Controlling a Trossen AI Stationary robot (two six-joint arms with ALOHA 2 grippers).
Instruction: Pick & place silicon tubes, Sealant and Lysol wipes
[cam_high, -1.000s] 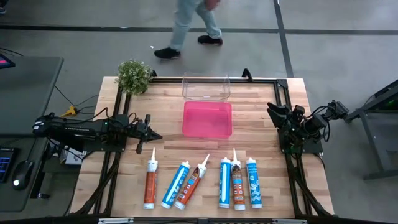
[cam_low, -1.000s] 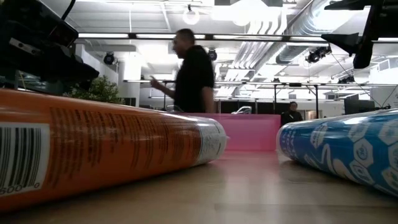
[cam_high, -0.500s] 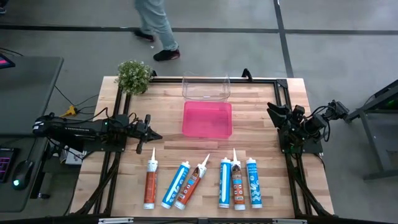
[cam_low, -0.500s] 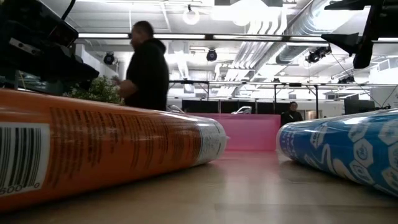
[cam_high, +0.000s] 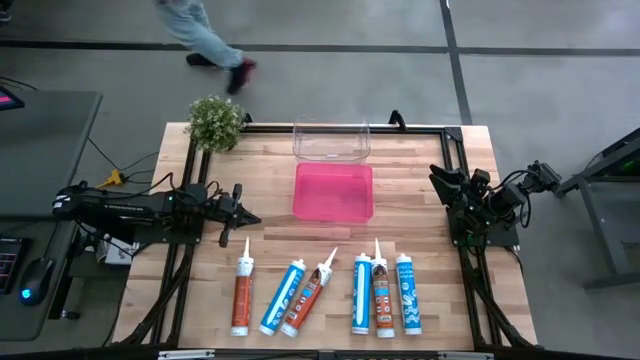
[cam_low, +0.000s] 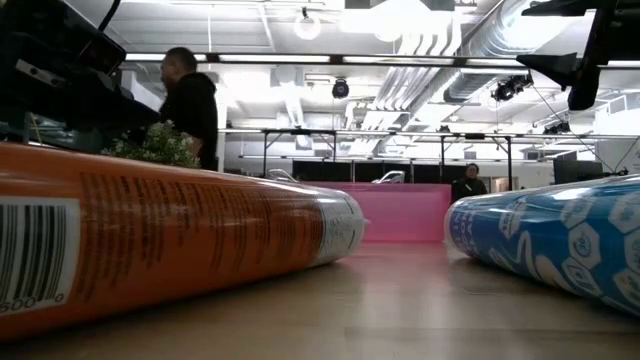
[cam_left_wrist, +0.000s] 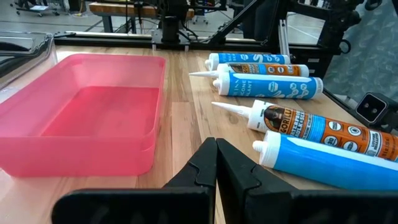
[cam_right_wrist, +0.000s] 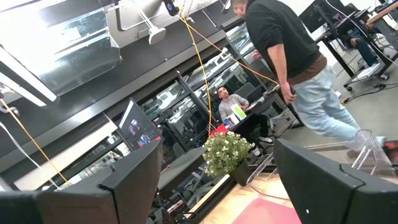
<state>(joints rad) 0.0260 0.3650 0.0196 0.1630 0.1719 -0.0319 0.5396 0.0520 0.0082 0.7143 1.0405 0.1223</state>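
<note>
Six sealant tubes lie on their sides in a row near the table's near edge, nozzles toward the far edge: an orange one (cam_high: 242, 292), a blue one (cam_high: 283, 296), an orange-brown one (cam_high: 308, 295), a blue one (cam_high: 361, 292), a brown one (cam_high: 382, 294) and a blue one (cam_high: 407, 292). My left gripper (cam_high: 245, 215) is shut and empty at the table's left, above the orange tube's nozzle; its wrist view shows the fingers (cam_left_wrist: 216, 168) closed. My right gripper (cam_high: 438, 178) is open and empty at the right edge (cam_right_wrist: 217, 186). No Lysol wipes show.
A pink tray (cam_high: 333, 190) sits at the table's middle, with a clear bin (cam_high: 331, 140) behind it at the far edge. A small plant (cam_high: 216, 122) stands at the far left corner. A person (cam_high: 205, 40) walks on the floor beyond the far edge.
The person beyond the table's far edge has walked toward the left. Both arms and all tubes have kept still.
</note>
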